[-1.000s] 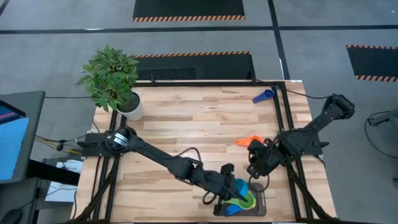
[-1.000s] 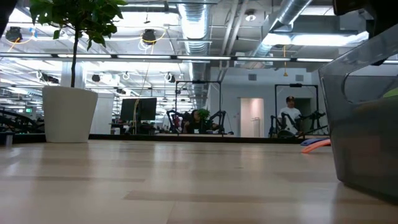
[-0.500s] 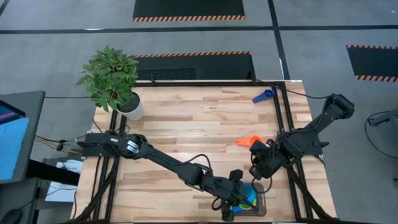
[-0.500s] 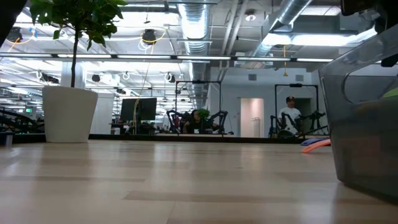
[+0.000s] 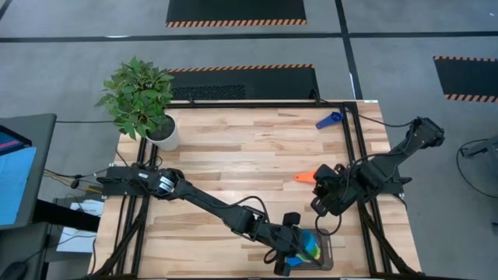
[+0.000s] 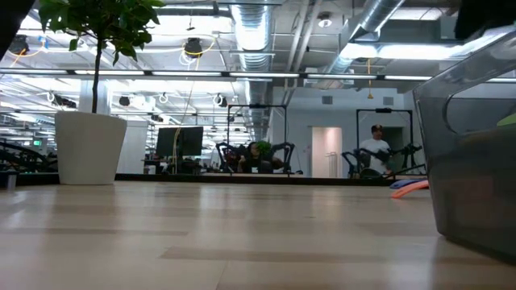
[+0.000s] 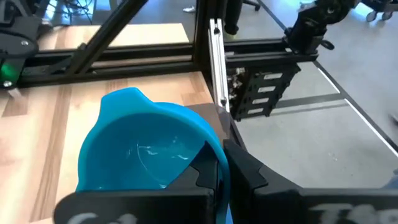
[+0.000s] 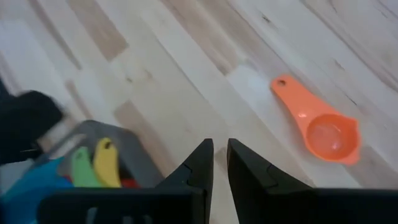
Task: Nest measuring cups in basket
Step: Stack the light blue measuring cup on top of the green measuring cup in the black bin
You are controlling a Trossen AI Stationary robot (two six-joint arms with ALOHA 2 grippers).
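Observation:
My left gripper (image 5: 298, 250) is shut on a light blue measuring cup (image 7: 143, 149) over the dark see-through basket (image 5: 327, 255) at the table's near edge. Green (image 8: 79, 167) and yellow (image 8: 107, 163) cup handles stick up in the basket, with a bit of red beside them. An orange cup (image 8: 323, 134) lies bowl-up on the wood just beyond my right gripper (image 8: 219, 155), which is slightly open and touches nothing. A dark blue cup (image 5: 328, 120) lies near the far right corner. The low view shows the basket's wall (image 6: 476, 161). My left gripper pinches the light blue cup by its wall at the rim (image 7: 219, 155), one finger (image 7: 205, 171) inside the bowl and the other (image 7: 245, 168) outside. The bowl faces up, over the basket. Whether it rests on the cups below does not show.
A potted plant (image 5: 144, 101) stands at the table's far left corner. Black frame rails (image 5: 350, 148) run along the right side. Bare wood spreads over the middle and left of the table (image 5: 233, 155). People and other arms show in the room beyond.
My left gripper has lowered the light blue cup a little over the basket, covering most of the green cup. My right gripper has shifted slightly toward the far edge, closer to the orange cup.

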